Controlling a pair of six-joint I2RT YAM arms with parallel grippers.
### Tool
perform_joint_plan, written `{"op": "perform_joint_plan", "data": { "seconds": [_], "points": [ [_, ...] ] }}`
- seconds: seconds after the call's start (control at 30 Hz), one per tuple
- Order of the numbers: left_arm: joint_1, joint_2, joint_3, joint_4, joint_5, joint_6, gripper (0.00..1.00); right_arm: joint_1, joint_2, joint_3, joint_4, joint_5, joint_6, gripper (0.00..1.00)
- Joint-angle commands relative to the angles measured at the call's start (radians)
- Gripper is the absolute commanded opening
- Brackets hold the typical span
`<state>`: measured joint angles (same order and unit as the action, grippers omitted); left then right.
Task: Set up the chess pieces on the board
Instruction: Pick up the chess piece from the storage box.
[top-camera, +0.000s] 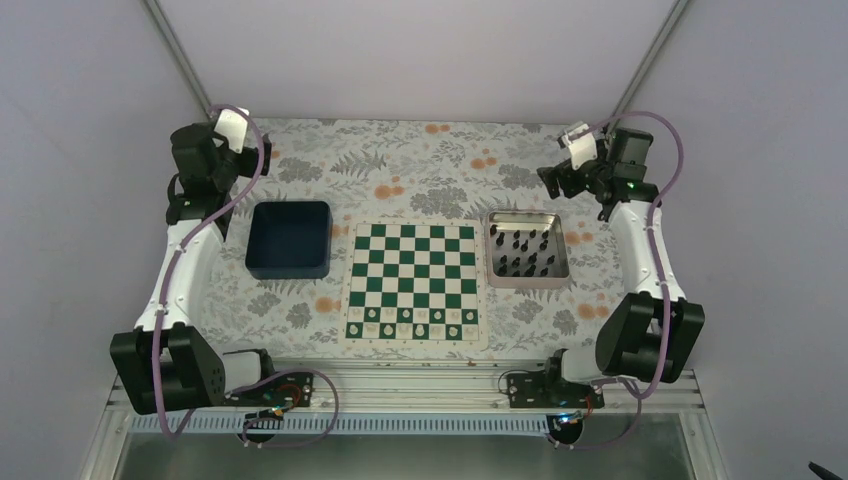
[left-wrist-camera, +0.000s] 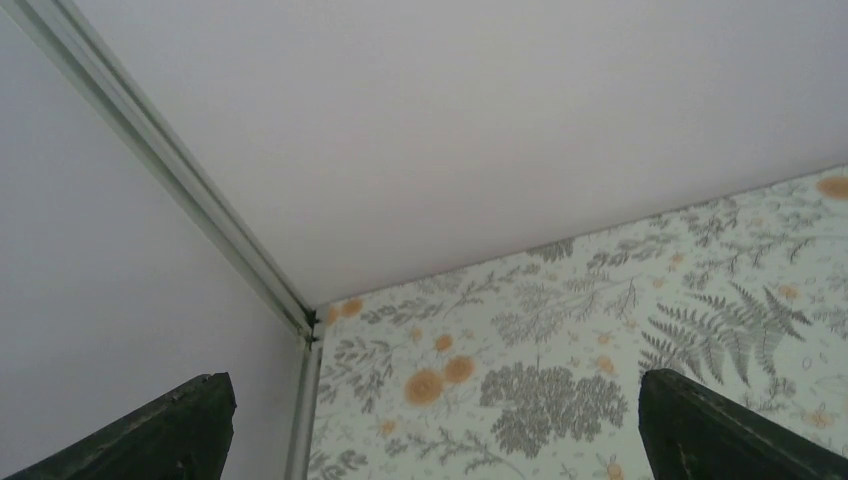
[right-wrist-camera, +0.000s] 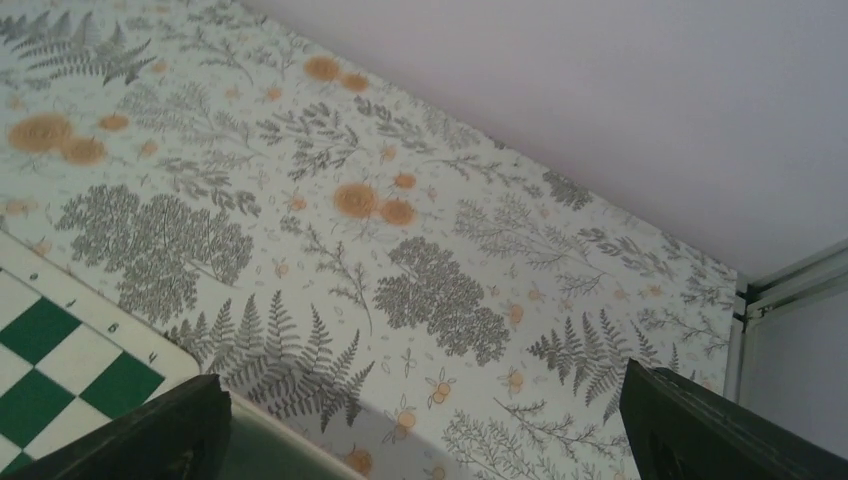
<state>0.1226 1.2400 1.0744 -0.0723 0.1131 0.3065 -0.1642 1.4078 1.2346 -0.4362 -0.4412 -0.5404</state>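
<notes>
Floral-print counter (top-camera: 420, 160) carries the board (top-camera: 413, 270) mid-frame, with cream pieces (top-camera: 412, 322) lining its lower rows. Black chess pieces (top-camera: 522, 250) sit gathered in a metal tray (top-camera: 527, 283) just right of it, handy for the right tool (right-wrist-camera: 425, 420). That one and the left tool (left-wrist-camera: 435, 420) gape wide and empty in the upper corners, I'd guess to leave the board unobstructed.

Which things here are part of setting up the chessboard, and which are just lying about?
For the job: black chess pieces in the silver tray; board; cream pieces on its near rows.
Lying about: dark blue bin.
</notes>
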Motion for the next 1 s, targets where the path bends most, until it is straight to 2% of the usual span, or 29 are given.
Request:
{"op": "perform_joint_plan", "data": {
  "seconds": [0.0, 0.17, 0.4, 0.47, 0.57, 0.7, 0.8, 0.97],
  "points": [
    [0.007, 0.007, 0.032, -0.057, -0.034, 0.035, 1.0, 0.014, -0.004, 0.025, -0.069, -0.012, -0.093, 1.0],
    [0.008, 0.012, 0.034, -0.067, -0.033, 0.055, 1.0, 0.027, 0.024, 0.036, -0.162, -0.015, -0.169, 1.0],
    [0.009, 0.017, 0.037, -0.053, -0.012, 0.072, 1.0, 0.16, 0.041, -0.013, -0.279, 0.102, -0.306, 0.97],
    [0.008, 0.026, 0.044, -0.054, -0.003, 0.072, 1.0, 0.185, 0.061, -0.018, -0.318, 0.102, -0.324, 0.93],
    [0.007, 0.04, 0.049, -0.055, 0.009, 0.072, 1.0, 0.211, 0.116, -0.013, -0.358, 0.122, -0.318, 0.75],
    [0.008, 0.041, 0.045, -0.052, 0.014, 0.075, 1.0, 0.22, 0.19, -0.011, -0.38, 0.121, -0.298, 0.62],
    [0.008, 0.039, 0.036, -0.048, 0.011, 0.078, 1.0, 0.228, 0.224, -0.027, -0.37, 0.12, -0.294, 0.56],
    [0.008, 0.038, 0.017, -0.036, 0.009, 0.08, 1.0, 0.253, 0.29, -0.037, -0.344, 0.121, -0.282, 0.54]
  ]
}}
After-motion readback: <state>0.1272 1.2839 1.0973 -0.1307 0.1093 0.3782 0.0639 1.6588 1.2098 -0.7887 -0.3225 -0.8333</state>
